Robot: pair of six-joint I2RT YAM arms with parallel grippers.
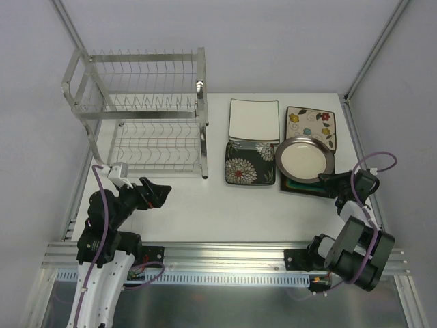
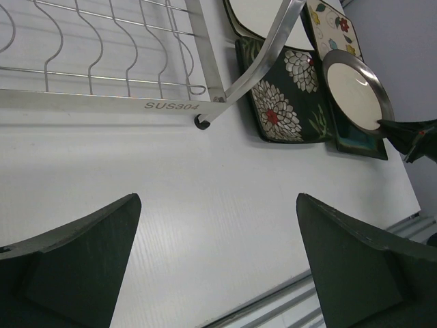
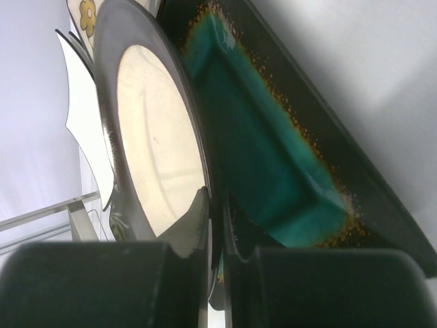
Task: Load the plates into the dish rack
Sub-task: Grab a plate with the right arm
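The silver wire dish rack (image 1: 147, 113) stands at the back left. To its right lie the white square plate (image 1: 254, 119), the flowered cream plate (image 1: 313, 125), and the black chrysanthemum plate (image 1: 250, 164). The round cream plate with a dark rim (image 1: 304, 157) rests on the teal-centred dark plate (image 1: 311, 188). My right gripper (image 1: 326, 180) is shut on the round plate's rim (image 3: 205, 164), one edge lifted off the teal plate (image 3: 266, 150). My left gripper (image 1: 162, 192) is open and empty over bare table in front of the rack (image 2: 123, 102).
Metal frame posts stand at the back corners. An aluminium rail (image 1: 225, 254) runs along the table's near edge by the arm bases. The rack's foot (image 2: 201, 123) rests on the white table close ahead of my left gripper.
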